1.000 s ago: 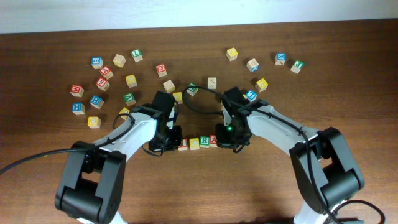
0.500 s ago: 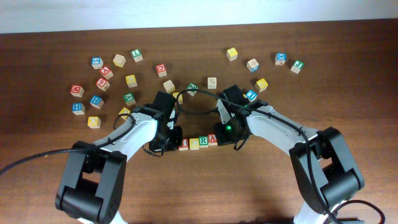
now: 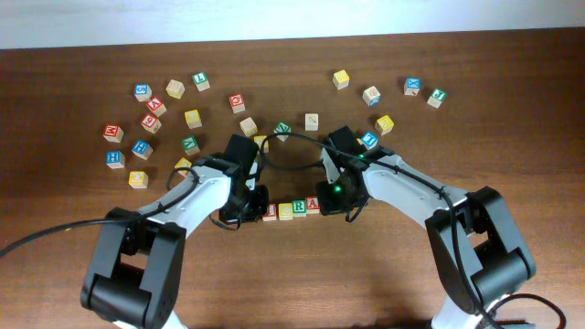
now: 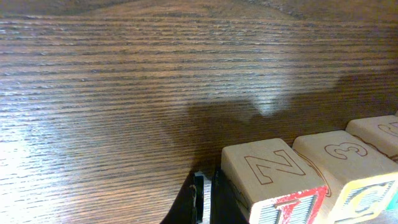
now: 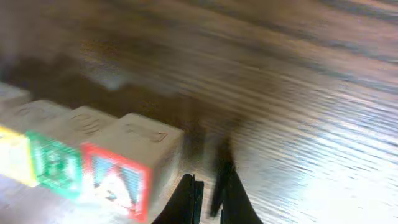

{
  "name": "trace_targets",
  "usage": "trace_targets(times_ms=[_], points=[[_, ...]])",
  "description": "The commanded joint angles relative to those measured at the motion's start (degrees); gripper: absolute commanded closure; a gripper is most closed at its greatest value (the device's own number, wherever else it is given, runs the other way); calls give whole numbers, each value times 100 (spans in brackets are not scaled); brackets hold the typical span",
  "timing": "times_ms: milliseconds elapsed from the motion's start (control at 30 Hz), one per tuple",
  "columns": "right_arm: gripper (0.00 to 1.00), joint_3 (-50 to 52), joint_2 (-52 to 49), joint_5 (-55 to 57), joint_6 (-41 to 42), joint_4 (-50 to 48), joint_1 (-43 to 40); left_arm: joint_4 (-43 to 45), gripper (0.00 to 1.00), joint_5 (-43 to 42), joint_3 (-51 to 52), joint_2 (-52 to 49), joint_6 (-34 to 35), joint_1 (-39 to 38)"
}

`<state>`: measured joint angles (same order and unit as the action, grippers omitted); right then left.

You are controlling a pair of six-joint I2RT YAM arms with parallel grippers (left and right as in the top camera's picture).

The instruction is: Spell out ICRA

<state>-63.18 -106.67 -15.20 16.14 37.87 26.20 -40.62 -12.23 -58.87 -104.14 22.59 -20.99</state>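
Observation:
Four wooden letter blocks lie in a row at the table's middle: the red I block, the C block, the R block and the red A block. My left gripper is shut and empty, its tips against the left side of the I block. My right gripper is shut and empty, right beside the A block. The left wrist view shows my left gripper's fingertips pressed together. The right wrist view shows my right gripper's fingertips close together on the table.
Several loose letter blocks lie scattered behind the row: a cluster at the far left around a yellow block, and others at the far right, such as a yellow one and a blue one. Cables arc over the blocks behind both wrists.
My right gripper has edged slightly left and back, staying beside the A block. The row and my left gripper have hardly moved.

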Motion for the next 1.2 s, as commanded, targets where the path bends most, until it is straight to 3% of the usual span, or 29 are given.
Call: trace_targets(times_ms=[0, 133, 267, 833, 1167], points=[[96, 70, 0, 452, 238, -66, -210, 57, 100, 7, 302, -107, 74, -35], [96, 70, 0, -52, 376, -678, -546, 271, 100, 4, 463, -109, 76, -35], [96, 72, 0, -601, 391, -1231, -350, 271, 100, 2, 468, -109, 76, -35], [95, 72, -55, -730, 232, -964, -70, 310, 100, 4, 468, -109, 76, -35], [94, 70, -55, -964, 428, -1521, -63, 313, 100, 4, 468, -109, 76, -35]])
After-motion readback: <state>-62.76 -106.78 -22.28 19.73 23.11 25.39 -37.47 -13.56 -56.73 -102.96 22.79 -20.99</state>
